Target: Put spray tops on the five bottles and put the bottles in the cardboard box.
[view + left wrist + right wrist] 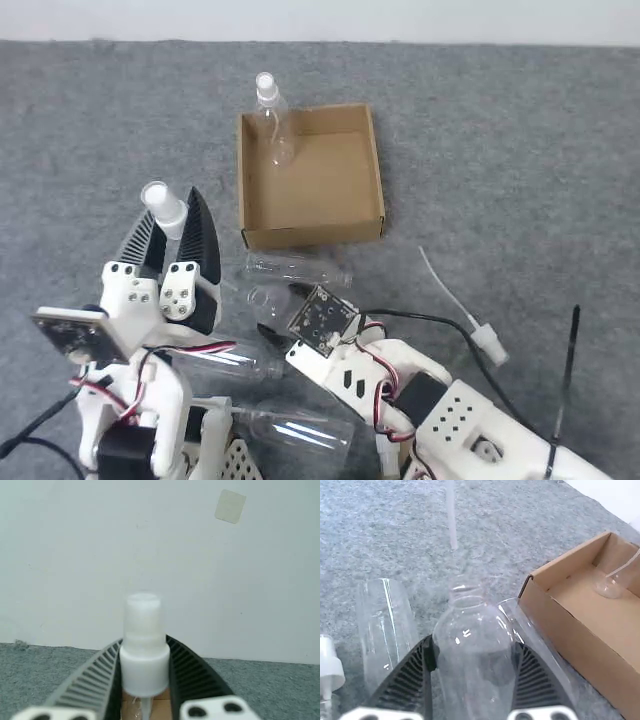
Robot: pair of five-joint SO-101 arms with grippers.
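Observation:
My left gripper (170, 215) is shut on a white spray top (160, 200), held upright above the carpet, left of the cardboard box (375, 170). In the left wrist view the spray top (145, 650) sits between the black fingers (192, 672). My right gripper (272, 305) is shut on a clear open bottle (475, 655), neck pointing up. The top's thin dip tube (451, 515) hangs just above that neck, with its tip still outside. One capped bottle (272, 120) leans in the box's back left corner.
Uncapped bottles lie on the grey carpet: one in front of the box (300, 268), two near the arm bases (230, 360) (300, 430). A loose spray top (485, 338) with its tube lies to the right. A black cable (470, 350) runs beside the right arm.

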